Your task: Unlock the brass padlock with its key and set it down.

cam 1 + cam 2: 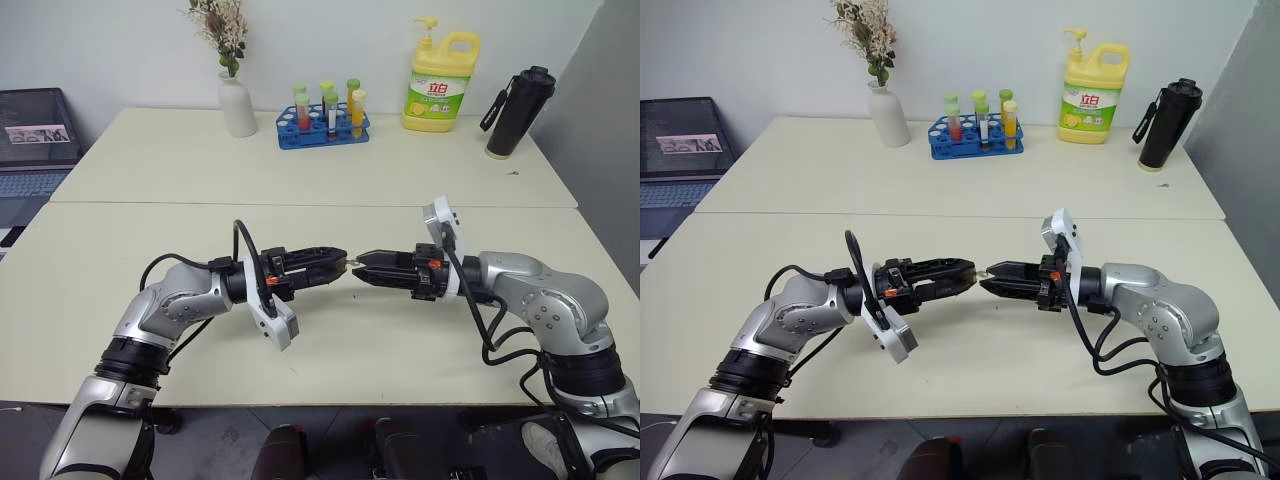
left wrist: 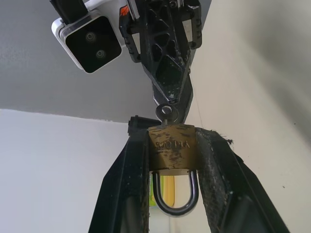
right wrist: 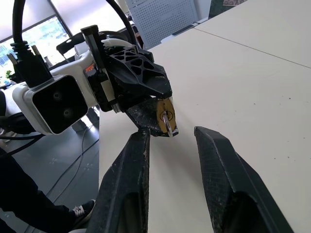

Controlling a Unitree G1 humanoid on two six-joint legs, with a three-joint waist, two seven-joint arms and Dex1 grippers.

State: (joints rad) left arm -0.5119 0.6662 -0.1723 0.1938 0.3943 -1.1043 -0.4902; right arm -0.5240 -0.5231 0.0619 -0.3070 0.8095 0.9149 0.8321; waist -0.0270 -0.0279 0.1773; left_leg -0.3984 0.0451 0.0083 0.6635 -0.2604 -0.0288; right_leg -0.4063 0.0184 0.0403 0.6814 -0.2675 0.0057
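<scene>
The brass padlock (image 2: 171, 150) is clamped between the two black fingers of my left gripper (image 1: 341, 258), held above the table with its silvery shackle (image 2: 175, 196) pointing back toward the wrist. The small silvery key (image 3: 166, 123) sticks out of the padlock's (image 3: 163, 110) keyhole. My right gripper (image 3: 171, 133) faces the left one tip to tip, level above the table. Its fingers stand apart on either side of the key, without touching it. In the left eye view the two grippers meet over the near table, with the right gripper (image 1: 361, 263) just short of the left.
At the back of the far table stand a white vase of flowers (image 1: 237, 103), a blue rack of test tubes (image 1: 324, 128), a yellow detergent bottle (image 1: 441, 85) and a black flask (image 1: 519, 110). A laptop (image 1: 35, 140) sits at the far left.
</scene>
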